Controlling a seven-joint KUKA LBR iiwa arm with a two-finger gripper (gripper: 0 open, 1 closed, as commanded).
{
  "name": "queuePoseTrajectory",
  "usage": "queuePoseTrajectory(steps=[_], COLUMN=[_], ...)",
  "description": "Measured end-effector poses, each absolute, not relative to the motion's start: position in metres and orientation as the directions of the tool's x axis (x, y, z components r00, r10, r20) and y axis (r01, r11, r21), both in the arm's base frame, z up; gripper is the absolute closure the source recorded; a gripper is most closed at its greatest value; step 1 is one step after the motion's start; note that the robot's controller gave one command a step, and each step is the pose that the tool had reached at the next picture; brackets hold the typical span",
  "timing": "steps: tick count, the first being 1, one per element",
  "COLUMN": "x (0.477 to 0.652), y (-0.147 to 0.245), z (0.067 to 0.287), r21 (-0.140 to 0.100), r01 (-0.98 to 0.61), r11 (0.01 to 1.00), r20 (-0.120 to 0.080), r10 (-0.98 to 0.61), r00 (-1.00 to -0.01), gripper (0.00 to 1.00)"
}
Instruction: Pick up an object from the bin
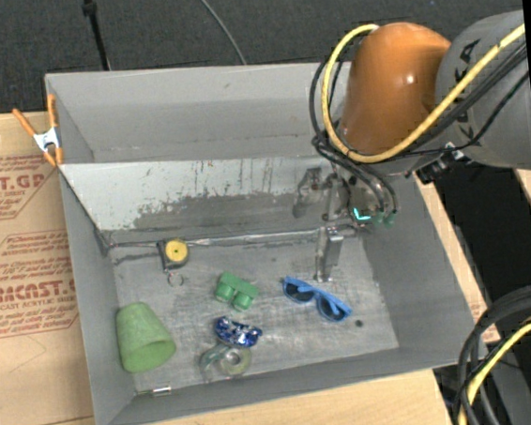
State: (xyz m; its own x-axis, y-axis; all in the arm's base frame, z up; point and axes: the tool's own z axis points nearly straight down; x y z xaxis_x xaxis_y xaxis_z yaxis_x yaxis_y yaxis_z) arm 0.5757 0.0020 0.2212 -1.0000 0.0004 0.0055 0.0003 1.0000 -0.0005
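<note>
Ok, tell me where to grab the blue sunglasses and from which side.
Probably the middle of the blue sunglasses, from straight above. They lie flat on the bin floor, running upper left to lower right, so close across the thin frame, square to that line. The tool hangs by their upper edge, and nothing crowds them.

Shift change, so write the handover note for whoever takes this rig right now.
Claw: down in the bin's right part, right by the blue sunglasses; contact unclear, nothing seen held.
Things: small green block left of the sunglasses, green cup on its side far left, yellow disc near the back wall.
Done: nothing lifted. Left: grasp one thing, lift it out.
</note>
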Motion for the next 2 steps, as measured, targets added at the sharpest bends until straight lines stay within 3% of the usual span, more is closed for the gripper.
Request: queuePoseTrajectory(steps=[1,2], x=[0.535,0.548], y=[-0.033,-0.036], z=[0.134,0.07], r21=[0.001,-0.001], r01=[-0.142,-0.216], r11=[0.99,0.976], r20=[0.007,-0.013], r10=[-0.142,-0.216], r00=[-0.99,-0.976], gripper=[0.0,0.0])
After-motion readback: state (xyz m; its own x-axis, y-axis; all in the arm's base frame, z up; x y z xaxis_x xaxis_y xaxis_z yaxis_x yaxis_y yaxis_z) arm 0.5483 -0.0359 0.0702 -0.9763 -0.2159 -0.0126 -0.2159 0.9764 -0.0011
